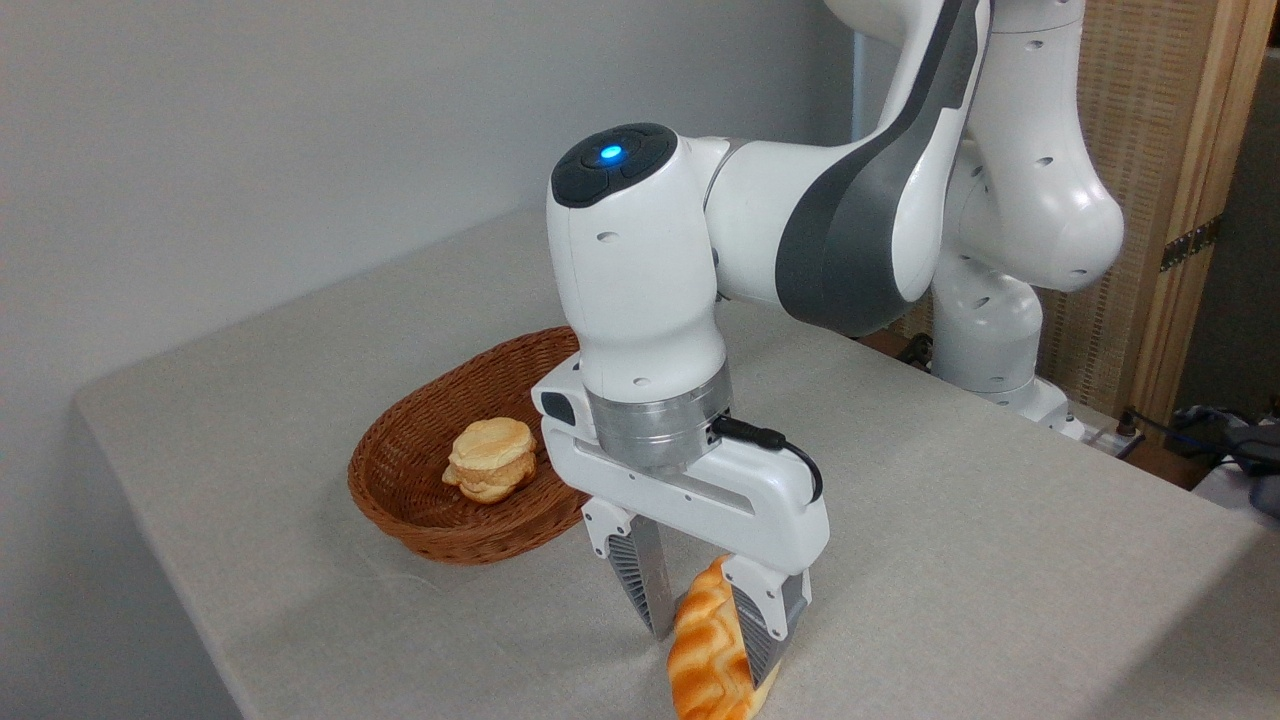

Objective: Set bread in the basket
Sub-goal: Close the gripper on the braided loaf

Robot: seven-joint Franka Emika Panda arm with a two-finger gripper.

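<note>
A glossy golden-orange braided loaf (700,672) lies on the table at the bottom edge of the picture, its lower end cut off by the frame. My gripper (712,650) points down over it, open, with one finger on each side of the loaf. The left finger (640,585) stands just clear of the loaf and the right finger (768,625) covers part of its far side. The reddish-brown wicker basket (372,492) sits behind and to the left of the gripper. A pale tan layered bun (490,458) rests inside it.
The beige table (1000,560) ends in an edge at the left and a corner at the far left. My arm's base (985,350) stands at the back right, with a wooden wicker screen (1150,200) and cables (1230,440) behind it.
</note>
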